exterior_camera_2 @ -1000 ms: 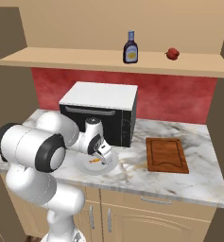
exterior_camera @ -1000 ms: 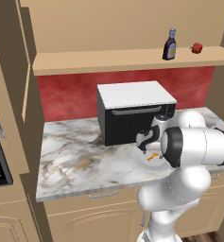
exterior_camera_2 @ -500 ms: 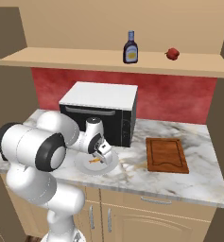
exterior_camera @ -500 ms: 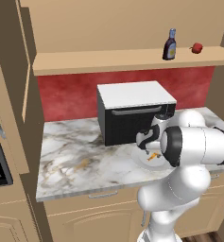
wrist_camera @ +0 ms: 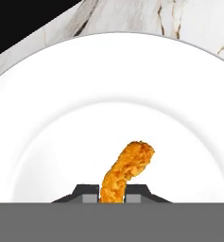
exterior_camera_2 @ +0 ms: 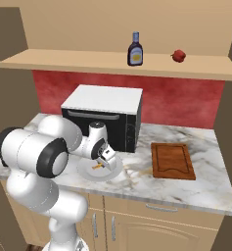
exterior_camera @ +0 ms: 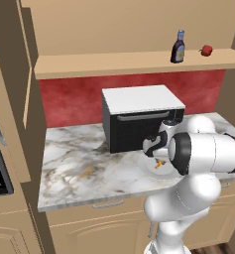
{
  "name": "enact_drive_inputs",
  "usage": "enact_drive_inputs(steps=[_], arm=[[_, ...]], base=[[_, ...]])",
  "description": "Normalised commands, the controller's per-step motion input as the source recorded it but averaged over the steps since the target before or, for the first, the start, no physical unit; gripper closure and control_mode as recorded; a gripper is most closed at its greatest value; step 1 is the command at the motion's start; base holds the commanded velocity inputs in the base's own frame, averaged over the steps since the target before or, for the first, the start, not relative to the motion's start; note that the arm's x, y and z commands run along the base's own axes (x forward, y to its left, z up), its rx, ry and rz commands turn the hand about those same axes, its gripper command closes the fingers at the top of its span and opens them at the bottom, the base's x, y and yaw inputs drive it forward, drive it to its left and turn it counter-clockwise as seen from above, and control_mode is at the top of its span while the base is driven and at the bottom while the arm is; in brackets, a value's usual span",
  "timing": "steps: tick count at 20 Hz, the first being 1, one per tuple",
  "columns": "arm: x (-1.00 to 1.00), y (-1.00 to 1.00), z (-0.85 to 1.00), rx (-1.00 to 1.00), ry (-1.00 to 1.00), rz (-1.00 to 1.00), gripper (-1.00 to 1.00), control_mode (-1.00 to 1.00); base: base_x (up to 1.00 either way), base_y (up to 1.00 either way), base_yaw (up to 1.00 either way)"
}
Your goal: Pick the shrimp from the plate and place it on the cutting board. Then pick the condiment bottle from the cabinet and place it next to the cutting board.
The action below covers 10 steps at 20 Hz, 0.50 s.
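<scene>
The black oven (exterior_camera_2: 102, 117) looms at twelve o'clock behind the plate (exterior_camera_2: 115, 171), where the gripper (exterior_camera_2: 104, 161) is clenched on the shrimp (wrist_camera: 125, 170). At three o'clock lies the cutting board (exterior_camera_2: 172, 160); overhead, condiment bottle (exterior_camera_2: 135, 50) then red fruit (exterior_camera_2: 178, 55).

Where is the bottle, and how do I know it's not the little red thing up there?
Look above the black oven to the long tan shelf. Two small things stand there toward the right: the condiment bottle and a round red fruit. The bottle is the tall, slim, dark one with a blue neck and cap.
</scene>
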Motion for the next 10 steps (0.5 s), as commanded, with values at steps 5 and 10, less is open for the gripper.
enact_drive_inputs(steps=[5, 10], arm=[[-0.01, -0.01, 0.00, 0.00, -0.01, 0.04, 1.00, -1.00], [-0.05, -0.04, 0.11, 0.00, -0.03, 0.06, 1.00, -1.00]], base=[[0.00, 0.00, 0.00], [0.00, 0.00, 0.00]])
